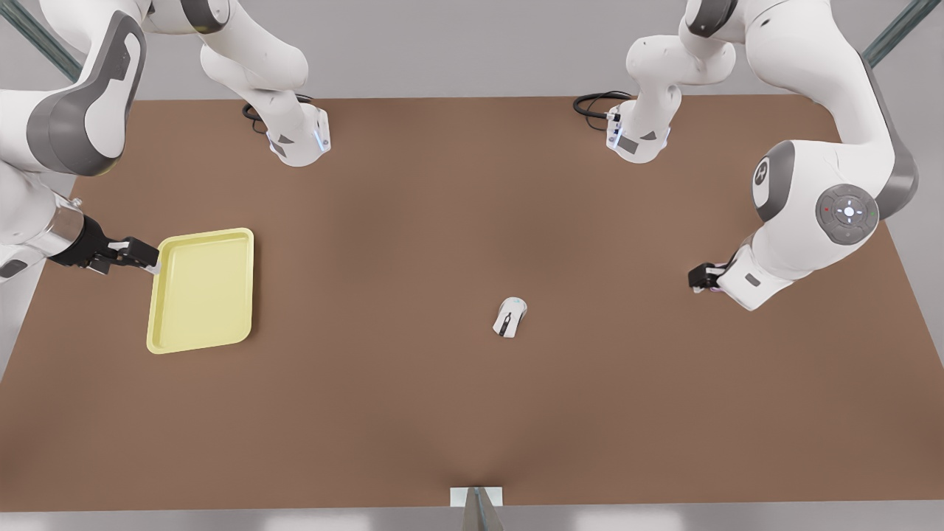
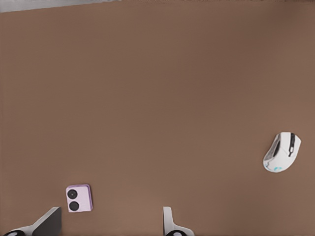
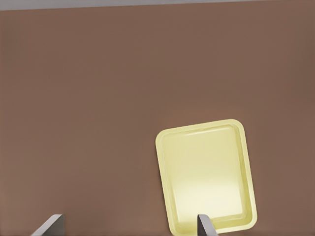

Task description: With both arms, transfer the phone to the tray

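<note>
The pale pink phone lies flat on the brown table, its two black camera circles facing up. It sits between the spread fingertips of my left gripper, closer to one finger, and that gripper is open. In the front view, the left gripper hangs low at the right, mostly hidden under its own arm. The pale yellow tray rests at the front view's left. My right gripper is at the tray's outer edge near a corner. It is open, and one finger overlaps the tray rim.
A white computer mouse with a dark stripe lies near the table's middle, between the two grippers; it also shows off to the side as the mouse. Both arm bases with black cables stand along the far edge.
</note>
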`<action>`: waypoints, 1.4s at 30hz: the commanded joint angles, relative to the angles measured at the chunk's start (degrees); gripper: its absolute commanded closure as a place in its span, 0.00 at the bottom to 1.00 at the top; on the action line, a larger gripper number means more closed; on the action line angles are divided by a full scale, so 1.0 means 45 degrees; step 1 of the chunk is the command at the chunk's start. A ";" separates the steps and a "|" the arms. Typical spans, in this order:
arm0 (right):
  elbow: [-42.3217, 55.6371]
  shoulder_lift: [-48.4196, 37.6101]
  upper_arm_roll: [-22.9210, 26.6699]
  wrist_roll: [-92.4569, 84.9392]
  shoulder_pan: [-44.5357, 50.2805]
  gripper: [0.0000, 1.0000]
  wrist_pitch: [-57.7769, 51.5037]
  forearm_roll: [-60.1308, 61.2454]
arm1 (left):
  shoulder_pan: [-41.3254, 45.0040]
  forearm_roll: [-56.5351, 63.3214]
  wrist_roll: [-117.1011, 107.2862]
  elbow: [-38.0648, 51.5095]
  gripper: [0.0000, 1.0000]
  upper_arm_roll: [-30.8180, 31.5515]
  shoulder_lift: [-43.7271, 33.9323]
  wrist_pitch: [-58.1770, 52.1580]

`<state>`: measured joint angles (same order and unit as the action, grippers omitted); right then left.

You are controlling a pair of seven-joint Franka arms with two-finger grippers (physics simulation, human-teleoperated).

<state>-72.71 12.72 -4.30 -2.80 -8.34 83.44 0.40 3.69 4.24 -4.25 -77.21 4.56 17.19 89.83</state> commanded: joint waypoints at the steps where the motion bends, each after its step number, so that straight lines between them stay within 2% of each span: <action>1: 0.0006 -0.0015 -0.0001 -0.0237 -0.0001 0.00 -0.0026 0.0008 | 0.0001 0.0073 0.0729 0.0009 0.00 0.0002 -0.0011 0.0253; 3: 0.0006 -0.0015 -0.0020 -0.0237 -0.0001 0.00 -0.0026 0.0008 | -0.0058 0.0092 0.0729 -0.0049 0.00 -0.0153 0.0086 0.0253; 4: 0.0006 -0.0015 -0.0020 -0.0237 -0.0001 0.00 -0.0026 0.0008 | -0.0038 0.0034 0.0748 -0.0439 0.00 -0.0719 0.0067 0.0564; 8: 0.0006 -0.0015 -0.0001 -0.0237 -0.0001 0.00 -0.0026 0.0008 | -0.0019 0.0034 0.0807 -0.4929 0.00 -0.1951 -0.0753 0.4860; 9: 0.0006 -0.0015 -0.0001 -0.0237 -0.0001 0.00 -0.0026 0.0008 | -0.0019 0.0034 0.0904 -0.6668 0.00 -0.2204 -0.1261 0.6539; 12: 0.0006 -0.0015 -0.0001 -0.0237 0.0018 0.00 -0.0026 0.0008 | -0.0019 0.0014 0.0963 -0.9499 0.00 -0.2713 -0.1553 0.9353; 17: 0.0026 -0.0015 -0.0020 -0.0237 0.0018 0.00 -0.0026 0.0008 | -0.0019 0.0034 0.1861 -1.1748 0.00 -0.3806 -0.1926 1.1229; 23: 0.0026 0.0005 -0.0001 -0.0237 0.0018 0.00 -0.0007 0.0008 | -0.0019 0.0034 0.3346 -1.2783 0.00 -0.4412 -0.1320 1.2616; 31: 0.0026 -0.0015 -0.0001 -0.0237 -0.0021 0.00 -0.0026 -0.0090 | -0.0370 -0.0103 0.6353 -1.3253 0.00 -0.4861 -0.0793 1.2616; 42: 0.0026 -0.0015 0.0019 -0.0236 -0.0021 0.00 -0.0007 -0.0090 | -0.0800 -0.0669 0.7526 -1.3233 0.00 -0.4861 -0.0070 1.2656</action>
<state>-72.62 12.72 -4.27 -3.76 -8.52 83.42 -0.03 0.14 1.93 17.55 -136.78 -17.30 16.71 146.38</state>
